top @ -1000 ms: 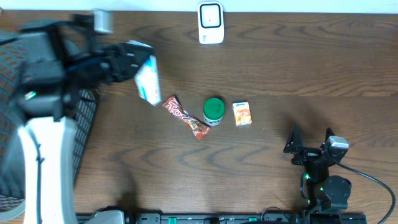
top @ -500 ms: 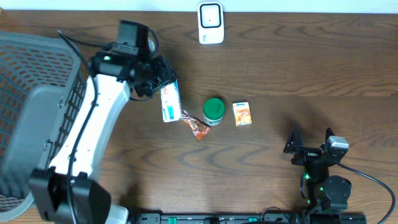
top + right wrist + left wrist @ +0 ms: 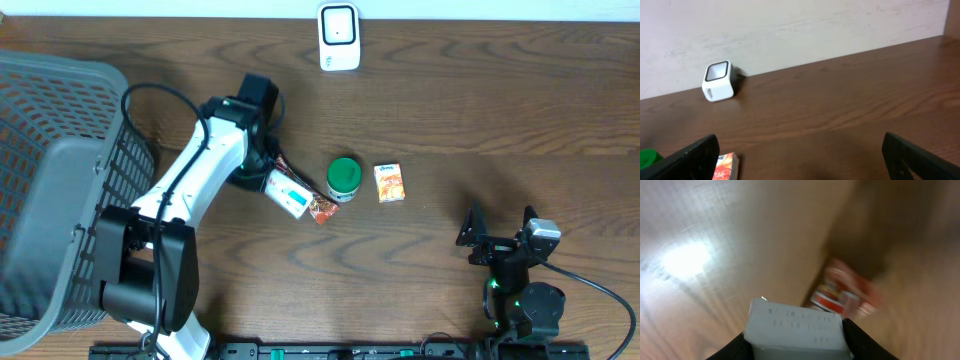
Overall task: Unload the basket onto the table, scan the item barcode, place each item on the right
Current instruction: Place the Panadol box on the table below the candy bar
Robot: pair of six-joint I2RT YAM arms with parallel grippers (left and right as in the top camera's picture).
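My left gripper (image 3: pixel 264 181) is shut on a white box with blue print (image 3: pixel 286 193), held low over the table just left of the green can (image 3: pixel 344 178). In the left wrist view the box's grey-white end with a printed date code (image 3: pixel 797 327) fills the space between the two dark fingers (image 3: pixel 862 342). A red snack-bar wrapper (image 3: pixel 319 206) lies partly under the box; it is blurred in the left wrist view (image 3: pixel 846 292). The white barcode scanner (image 3: pixel 339 37) stands at the table's far edge. My right gripper (image 3: pixel 500 233) rests open at the near right.
A large grey mesh basket (image 3: pixel 50 180) fills the left side. A small orange box (image 3: pixel 389 183) lies right of the green can and shows beside my right gripper's left finger (image 3: pixel 726 166). The scanner (image 3: pixel 718 81) stands against the wall.
The left arm has swung from above the basket to the right and down, carrying the white box to the table beside the red wrapper. The right arm has not moved.
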